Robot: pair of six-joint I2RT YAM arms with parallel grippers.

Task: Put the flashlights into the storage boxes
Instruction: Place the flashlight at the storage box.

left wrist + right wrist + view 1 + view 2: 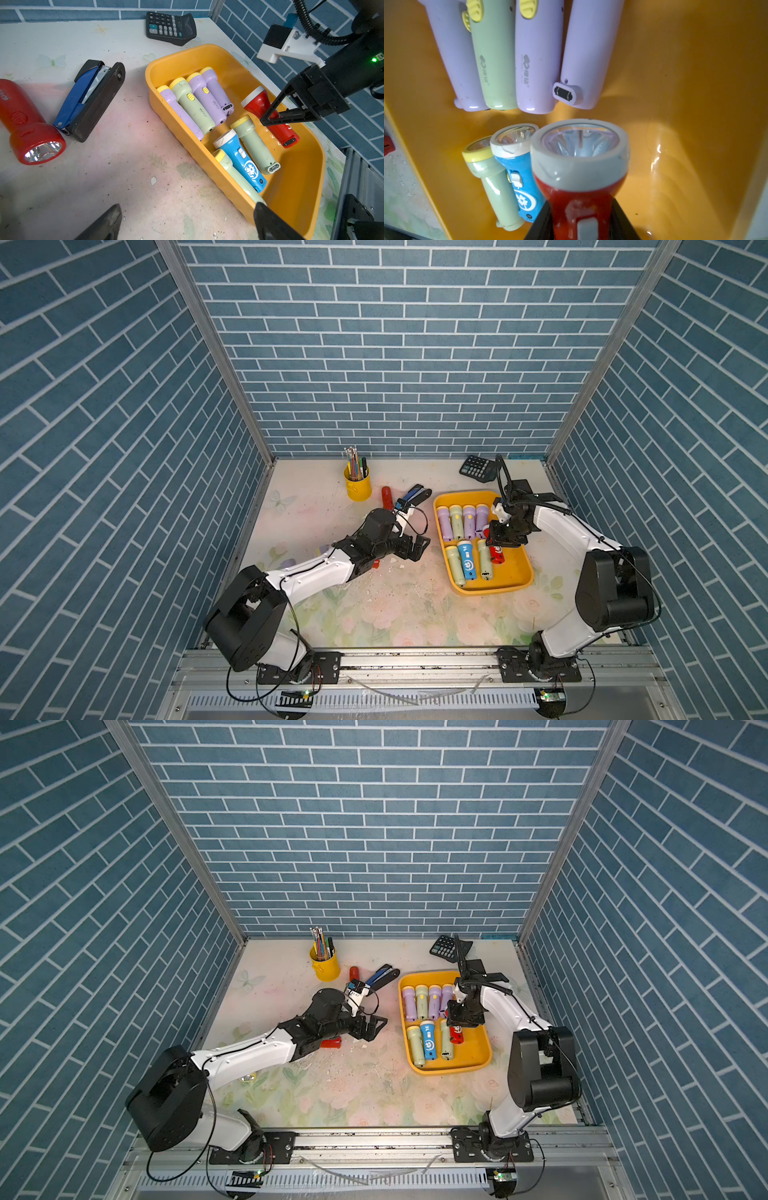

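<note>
Right wrist view: your right gripper (581, 220) was clamped around the narrow body of a red flashlight (579, 166), held low inside the tray (675, 104). I couldn't tell whether it touched the tray floor.
Left gripper: your left gripper (417, 547) stood wide open and empty, near the tray's long side.
Handling: by my judgement you had hard, light, smooth plastic shells, stiff but apt to roll and slip. The best hold looked to be across the body, behind the flared head.
In tray: three lilac flashlights (212, 106), three green flashlights (193, 108), one blue flashlight (241, 160), plus the held one.
Outside tray: one loose red flashlight (31, 128) beside the stapler (89, 99), and a second red flashlight (330, 1042) half under your left arm. That arm may have hidden more.
Beyond tray: one stapler, one pen cup (358, 487), one calculator (170, 27).
</note>
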